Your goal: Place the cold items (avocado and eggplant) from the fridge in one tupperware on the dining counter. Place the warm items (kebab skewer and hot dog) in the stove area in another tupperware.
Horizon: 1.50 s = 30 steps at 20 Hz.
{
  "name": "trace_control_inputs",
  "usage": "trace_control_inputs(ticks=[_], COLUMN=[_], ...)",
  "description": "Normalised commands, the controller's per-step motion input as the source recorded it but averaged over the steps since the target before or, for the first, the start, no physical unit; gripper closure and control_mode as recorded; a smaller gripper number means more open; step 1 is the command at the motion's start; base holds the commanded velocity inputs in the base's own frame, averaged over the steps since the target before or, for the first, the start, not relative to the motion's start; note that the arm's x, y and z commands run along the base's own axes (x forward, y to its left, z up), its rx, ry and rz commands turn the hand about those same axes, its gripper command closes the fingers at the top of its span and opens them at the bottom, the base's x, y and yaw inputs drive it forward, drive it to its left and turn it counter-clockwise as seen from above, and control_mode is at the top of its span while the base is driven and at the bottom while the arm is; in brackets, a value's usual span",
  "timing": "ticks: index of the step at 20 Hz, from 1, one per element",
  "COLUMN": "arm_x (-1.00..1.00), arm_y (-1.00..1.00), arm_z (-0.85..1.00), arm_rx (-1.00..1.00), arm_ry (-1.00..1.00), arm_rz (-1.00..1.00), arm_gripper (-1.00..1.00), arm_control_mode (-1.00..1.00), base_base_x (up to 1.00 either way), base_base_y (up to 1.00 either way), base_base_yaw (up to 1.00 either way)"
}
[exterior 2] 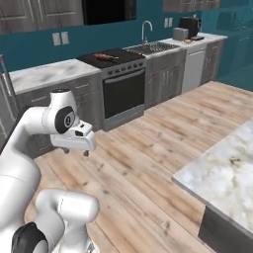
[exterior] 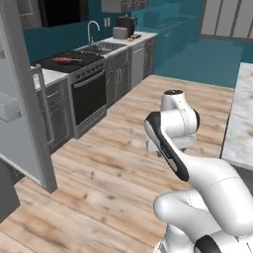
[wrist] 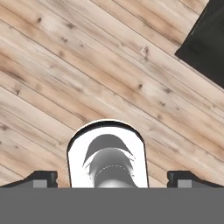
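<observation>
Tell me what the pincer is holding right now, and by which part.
Nothing. The pincer is open, its fingertips wide apart over bare wooden floor.

Domestic kitchen, rendered.
A black stove (exterior 2: 109,58) with an oven door (exterior 2: 123,93) below stands in a run of dark cabinets (exterior 2: 165,79) under marble counters (exterior 2: 47,74); a sink (exterior 2: 150,47) with faucet (exterior 2: 145,27), teal walls (exterior: 185,54), wood plank floor (wrist: 87,65) and marble dining counter (exterior 2: 222,170) complete the room.
</observation>
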Motion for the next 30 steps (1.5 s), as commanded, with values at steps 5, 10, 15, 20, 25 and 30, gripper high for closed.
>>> trace_control_inputs(ticks=[5, 10, 15, 20, 25, 30], arm_x=[0.0, 0.0, 0.0, 0.0, 0.0, 0.0], arm_y=[0.0, 0.0, 0.0, 0.0, 0.0, 0.0], arm_z=[0.0, 0.0, 0.0, 0.0, 0.0, 0.0], arm_rx=[0.0, 0.0, 0.0, 0.0, 0.0, 0.0], arm_ry=[0.0, 0.0, 0.0, 0.0, 0.0, 0.0], arm_rz=[0.0, 0.0, 0.0, 0.0, 0.0, 0.0], arm_gripper=[-1.0, -1.0, -1.0, -1.0, -1.0, -1.0], arm_control_mode=[1.0, 1.0, 1.0, 1.0, 1.0, 1.0], base_base_x=[0.75, 0.81, 0.83, 0.7, 0.91, 0.99], base_base_y=[0.03, 0.09, 0.16, 0.36, 0.18, 0.0], base_base_yaw=[-0.02, -0.05, -0.09, -0.24, -0.14, -0.02])
